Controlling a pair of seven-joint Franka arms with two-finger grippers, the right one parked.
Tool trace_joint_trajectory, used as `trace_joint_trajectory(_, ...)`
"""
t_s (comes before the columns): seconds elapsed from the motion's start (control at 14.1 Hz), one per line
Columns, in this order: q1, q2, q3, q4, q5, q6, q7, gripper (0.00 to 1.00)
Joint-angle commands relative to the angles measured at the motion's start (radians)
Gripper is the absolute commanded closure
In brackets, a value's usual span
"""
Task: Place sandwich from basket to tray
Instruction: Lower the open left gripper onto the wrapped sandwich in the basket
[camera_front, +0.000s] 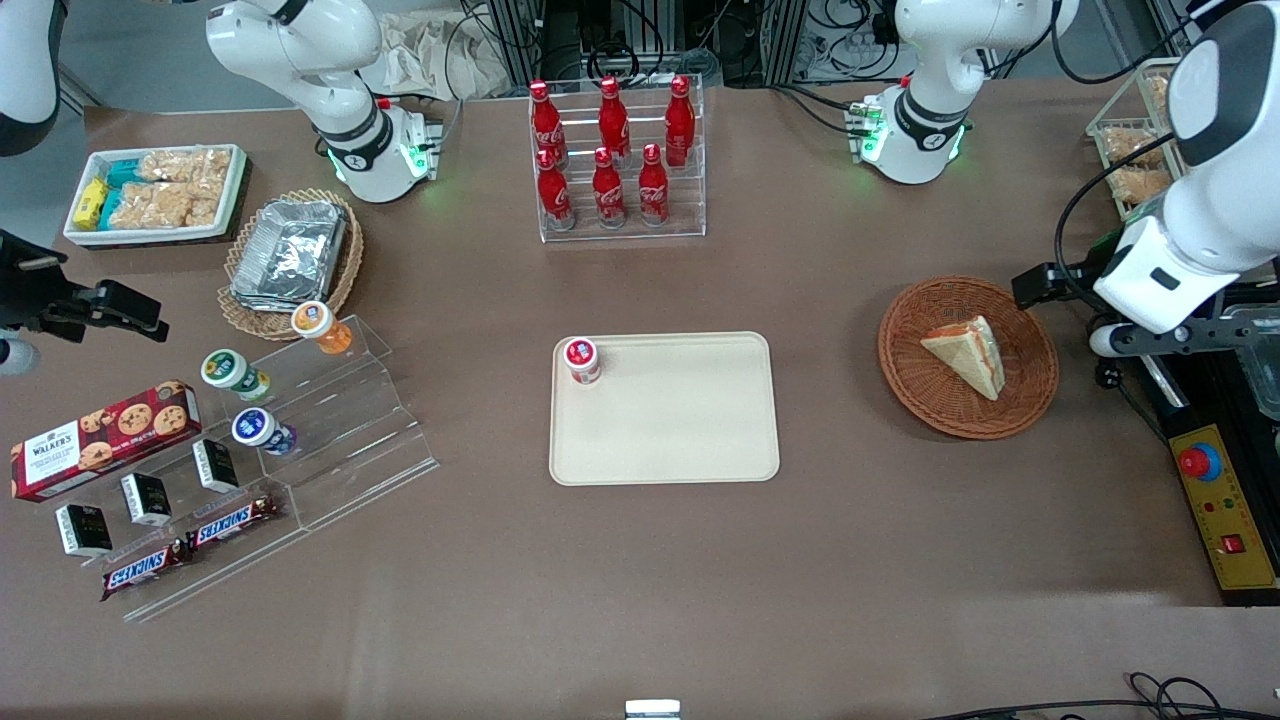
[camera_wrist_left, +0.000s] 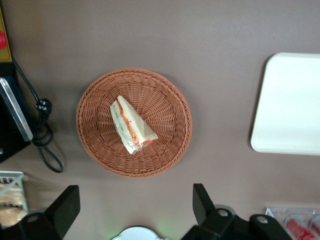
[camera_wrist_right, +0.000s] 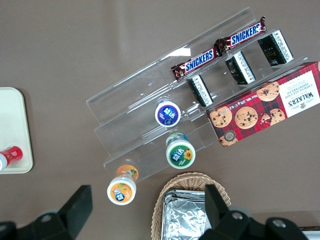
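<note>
Open end effector (camera_wrist_left: 135, 207) above basket (camera_wrist_left: 100, 150) with sandwich (camera_wrist_left: 131, 125).

Gripper (camera_wrist_left: 132, 210) high above the tabletop (camera_front: 820, 520), jaws spread wide. Beneath and just ahead of the jaws: sandwich (camera_wrist_left: 131, 125) alone in the basket (camera_wrist_left: 172, 95), open from above. Bare tabletop separates basket and tray (camera_front: 690, 440); a small red-lidded cup (camera_front: 581, 359) occupies one tray corner.

Six cola bottles (camera_front: 610, 150), two Snickers bars (camera_front: 190, 545).
</note>
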Motion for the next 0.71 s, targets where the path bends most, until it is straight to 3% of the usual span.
trace_joint_trajectory(0.0, -0.002, -0.113, 0.001, -0.222, 0.012, 0.144, -0.167, 0.00)
trace_joint_trajectory(0.35, -0.004, -0.148, -0.001, -0.452, 0.024, 0.391, -0.482, 0.00)
trace_joint_trajectory(0.64, 0.003, -0.136, -0.001, -0.516, 0.072, 0.431, -0.637, 0.00)
